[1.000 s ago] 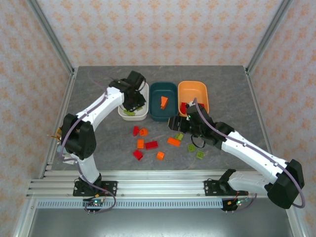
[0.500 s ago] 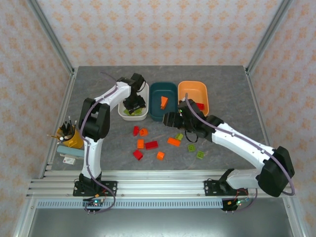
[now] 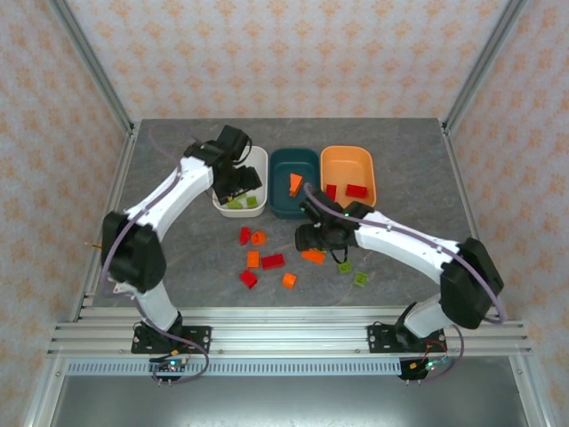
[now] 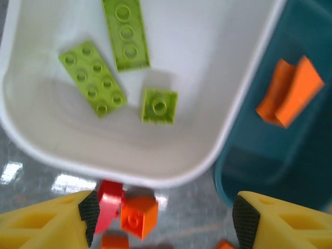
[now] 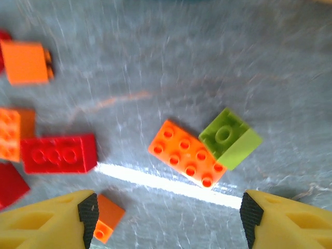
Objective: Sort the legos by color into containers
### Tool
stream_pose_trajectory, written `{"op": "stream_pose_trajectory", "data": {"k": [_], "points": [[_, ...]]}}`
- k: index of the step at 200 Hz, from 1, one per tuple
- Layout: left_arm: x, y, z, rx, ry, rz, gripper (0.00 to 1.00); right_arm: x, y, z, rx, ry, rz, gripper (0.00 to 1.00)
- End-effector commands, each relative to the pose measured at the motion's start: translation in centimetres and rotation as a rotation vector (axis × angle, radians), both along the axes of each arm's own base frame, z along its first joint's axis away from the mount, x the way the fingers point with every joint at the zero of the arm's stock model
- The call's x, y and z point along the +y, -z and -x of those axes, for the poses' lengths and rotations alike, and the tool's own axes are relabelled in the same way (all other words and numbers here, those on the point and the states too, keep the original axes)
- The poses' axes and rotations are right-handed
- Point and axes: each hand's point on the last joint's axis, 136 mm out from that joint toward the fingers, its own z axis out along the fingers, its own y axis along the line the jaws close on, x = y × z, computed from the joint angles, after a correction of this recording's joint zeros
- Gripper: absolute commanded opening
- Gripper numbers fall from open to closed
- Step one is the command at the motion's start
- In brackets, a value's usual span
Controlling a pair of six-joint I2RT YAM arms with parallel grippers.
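Note:
My left gripper [image 3: 233, 182] hangs open over the white tub [image 3: 260, 158], nothing between its fingers. In the left wrist view the gripper [image 4: 166, 212] looks down on three lime green bricks [image 4: 92, 78] lying in the white tub [image 4: 218, 150]. The teal tub [image 3: 293, 206] holds an orange brick [image 3: 295, 183]. Red bricks [image 3: 356, 190] lie in the orange tub [image 3: 348, 160]. My right gripper [image 3: 316, 238] is open just above the table. Ahead of the gripper [image 5: 168, 212] lie an orange oblong brick [image 5: 187, 153] and a lime green brick [image 5: 231, 137], touching each other.
Loose bricks are scattered on the grey table in front of the tubs: red [image 3: 273, 261], red [image 3: 248, 278], orange [image 3: 289, 280], orange [image 3: 252, 259], green [image 3: 360, 278]. Metal frame posts stand at the table's back corners. A rail [image 3: 284, 334] runs along the near edge.
The left jaws have gone from shut to open above the white tub. My right gripper has come down, from beside the orange tub to over the loose bricks.

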Motion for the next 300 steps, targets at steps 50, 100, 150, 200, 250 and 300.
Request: {"op": "stream_pose_trajectory", "data": {"k": [50,100,150,200,250,300], "points": [[0.5,0.8,9.6,-0.036,0.020,0.031,0.75,-0.5,4.4,1.9,0.145,-0.118,0.164,0.82],[0.5,0.8,10.9,-0.024,0.032,0.060,0.75,-0.3,6.5,0.5,0.208,-0.147,0.140,0.83],[0.3,0.2,11.1,-0.042,0.031,0.086,0.75,0.2,6.6,-0.8,0.211,-0.228,0.140,0.83],[0.3,0.3,11.1,-0.045,0.027,0.088,0.75,0.9,7.7,0.9,0.288,-0.236,0.094,0.79],[0.3,0.6,11.2,-0.043,0.025,0.088,0.75,1.8,7.7,3.2,0.312,-0.262,0.097,0.74],[0.1,0.1,11.3,-0.076,0.034,0.117,0.75,-0.1,9.2,3.0,0.265,-0.177,0.226,0.57]]}}
